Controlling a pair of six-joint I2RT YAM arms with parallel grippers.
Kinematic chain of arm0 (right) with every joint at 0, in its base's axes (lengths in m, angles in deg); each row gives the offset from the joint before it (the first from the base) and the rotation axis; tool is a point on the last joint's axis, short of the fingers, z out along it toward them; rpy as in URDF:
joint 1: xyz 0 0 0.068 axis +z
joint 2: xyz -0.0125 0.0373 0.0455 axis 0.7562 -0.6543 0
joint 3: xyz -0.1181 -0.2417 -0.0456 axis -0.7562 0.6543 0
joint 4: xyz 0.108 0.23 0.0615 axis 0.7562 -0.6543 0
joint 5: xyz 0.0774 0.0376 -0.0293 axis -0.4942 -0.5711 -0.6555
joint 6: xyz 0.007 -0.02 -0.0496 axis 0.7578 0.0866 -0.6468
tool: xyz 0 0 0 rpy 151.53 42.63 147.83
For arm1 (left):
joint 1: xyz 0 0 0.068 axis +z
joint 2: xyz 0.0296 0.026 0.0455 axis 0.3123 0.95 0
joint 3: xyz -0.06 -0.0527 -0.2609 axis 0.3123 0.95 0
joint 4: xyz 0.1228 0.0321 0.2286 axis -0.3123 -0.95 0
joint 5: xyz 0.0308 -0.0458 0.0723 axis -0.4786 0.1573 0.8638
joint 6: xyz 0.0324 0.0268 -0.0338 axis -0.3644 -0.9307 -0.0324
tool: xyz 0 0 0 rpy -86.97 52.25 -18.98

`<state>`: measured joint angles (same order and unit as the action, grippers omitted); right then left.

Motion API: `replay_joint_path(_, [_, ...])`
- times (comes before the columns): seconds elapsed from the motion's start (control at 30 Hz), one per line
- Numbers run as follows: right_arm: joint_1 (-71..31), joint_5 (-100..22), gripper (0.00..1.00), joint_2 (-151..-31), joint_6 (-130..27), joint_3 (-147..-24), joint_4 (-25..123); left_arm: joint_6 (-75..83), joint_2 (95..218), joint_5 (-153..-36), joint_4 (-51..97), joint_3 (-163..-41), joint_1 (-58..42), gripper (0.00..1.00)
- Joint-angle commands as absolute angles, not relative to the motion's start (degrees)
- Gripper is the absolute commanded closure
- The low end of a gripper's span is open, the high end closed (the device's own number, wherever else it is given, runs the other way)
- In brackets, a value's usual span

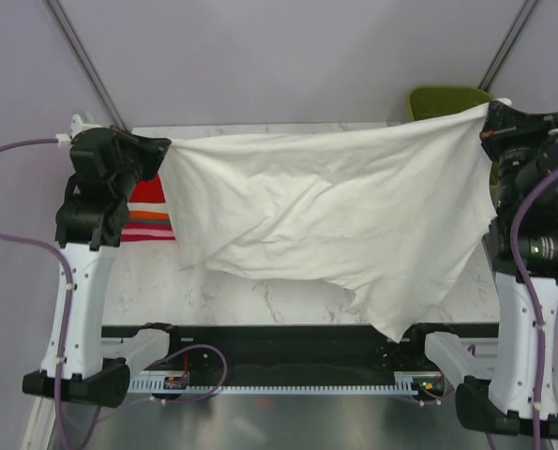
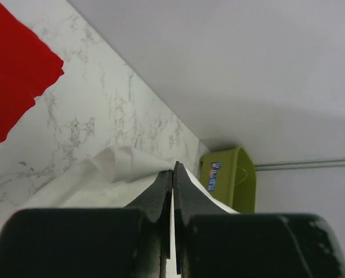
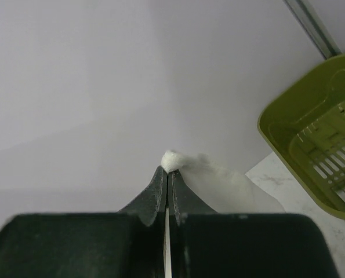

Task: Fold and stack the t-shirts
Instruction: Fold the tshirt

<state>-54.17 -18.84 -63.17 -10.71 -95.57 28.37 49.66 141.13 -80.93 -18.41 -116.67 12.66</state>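
A large plain white t-shirt (image 1: 325, 211) hangs stretched between my two arms above the marble table (image 1: 222, 295). My left gripper (image 1: 164, 147) is shut on its left corner, and white cloth (image 2: 117, 165) bunches at the fingertips in the left wrist view. My right gripper (image 1: 485, 117) is shut on the shirt's right corner, where a small white tuft (image 3: 171, 161) sticks out past the tips. The shirt's lower edge droops toward the table's near right. A folded stack of red, orange and white t-shirts (image 1: 147, 214) lies at the left, partly hidden behind the left arm.
An olive-green plastic basket (image 1: 443, 101) stands at the back right corner of the table, seen also as the basket (image 3: 314, 139) in the right wrist view. A black rail (image 1: 288, 339) runs along the near edge between the arm bases.
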Motion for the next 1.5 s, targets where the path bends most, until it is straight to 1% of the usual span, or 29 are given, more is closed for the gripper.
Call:
replay_joint_path(0.0, [-54.49,-23.68,1.0,-73.02,-8.66,-96.08,31.2,49.09,148.55,-81.83,-12.86,-116.15,13.19,0.98])
replay_joint_path(0.07, [-54.49,-26.24,1.0,-77.17,-7.51,-96.34,34.28,49.79,152.51,-82.97,-10.31,-117.38,13.45,0.98])
replay_joint_path(0.1, [-54.49,-28.17,1.0,-81.45,-6.29,-97.56,35.07,49.97,154.54,-83.67,-9.61,-119.65,13.8,0.98])
replay_joint_path(0.13, [-54.58,-28.97,1.0,-83.59,-5.93,-98.7,36.21,50.23,159.43,-84.89,-8.9,-121.23,14.15,0.98])
replay_joint_path(0.2, [-55.02,-30.46,1.0,-89.98,-5.14,-103.71,36.83,50.67,164.2,-86.04,-8.2,-127.54,15.11,0.98])
replay_joint_path(0.23, [-55.11,-30.99,1.0,-92.11,-4.26,-105.72,37.36,51.11,169.01,-88.14,-7.76,-129.84,15.47,0.98])
replay_joint_path(0.27, [-55.46,-31.0,1.0,-94.22,-3.56,-110.44,37.54,51.46,170.89,-88.85,-6.19,-134.04,15.82,0.98])
replay_joint_path(0.33, [-57.21,-35.46,1.0,-100.46,-2.24,-115.74,38.41,53.56,174.76,-91.83,-4.25,-137.67,17.31,0.98])
replay_joint_path(0.37, [-57.83,-36.79,1.0,-102.48,-0.75,-121.42,38.59,54.45,177.65,-92.81,-1.72,-140.91,17.93,0.98])
replay_joint_path(0.43, [-59.67,-40.47,1.0,-108.63,0.4,-127.51,38.6,55.77,180.47,-96.39,1.11,-144.43,20.11,0.98])
replay_joint_path(0.47, [-60.2,-41.8,1.0,-110.74,1.62,-133.72,38.34,56.38,184.14,-97.73,1.82,-148.72,20.57,0.98])
replay_joint_path(0.5, [-61.08,-42.94,1.0,-114.85,2.85,-136.22,38.25,57.0,186.01,-98.96,2.96,-151.11,21.35,0.98])
replay_joint_path(0.57, [-61.87,-46.97,1.0,-118.22,6.45,-139.74,39.99,58.23,191.79,-101.51,3.58,-156.99,21.8,0.98])
replay_joint_path(0.6, [-62.14,-48.47,1.0,-120.41,7.77,-139.41,41.31,58.23,193.13,-101.78,6.63,-157.63,21.71,0.98])
replay_joint_path(0.63, [-62.14,-50.06,1.0,-121.04,9.44,-138.01,46.8,57.71,194.01,-101.35,8.49,-157.38,21.54,0.98])
replay_joint_path(0.67, [-62.14,-52.86,1.0,-121.4,11.89,-133.04,50.95,57.79,194.72,-101.17,10.59,-156.76,21.54,0.98])
replay_joint_path(0.73, [-62.05,-54.46,1.0,-122.28,15.34,-128.96,57.11,57.45,197.09,-102.21,12.72,-156.32,21.62,0.98])
replay_joint_path(0.83, [-62.05,-54.99,1.0,-121.58,13.07,-123.52,57.14,55.34,197.28,-103.27,13.07,-153.78,21.45,0.98])
replay_joint_path(0.93, [-62.05,-55.43,1.0,-119.47,11.4,-116.05,58.71,55.33,195.0,-103.97,15.96,-144.22,21.36,0.98])
replay_joint_path(0.97, [-62.05,-55.61,1.0,-118.86,11.3,-111.68,59.85,55.51,194.47,-104.07,18.85,-138.53,21.36,0.98])
replay_joint_path(1.07, [-62.14,-55.43,1.0,-117.1,10.08,-105.85,61.45,56.21,192.44,-104.42,23.59,-129.81,21.1,0.98])
replay_joint_path(1.2, [-62.14,-55.17,1.0,-118.41,7.62,-104.96,58.29,54.9,192.35,-104.51,23.62,-126.35,20.83,0.98])
replay_joint_path(1.47, [-62.05,-55.69,1.0,-118.94,6.38,-101.97,57.85,54.37,191.74,-104.77,24.41,-120.38,20.92,0.98])
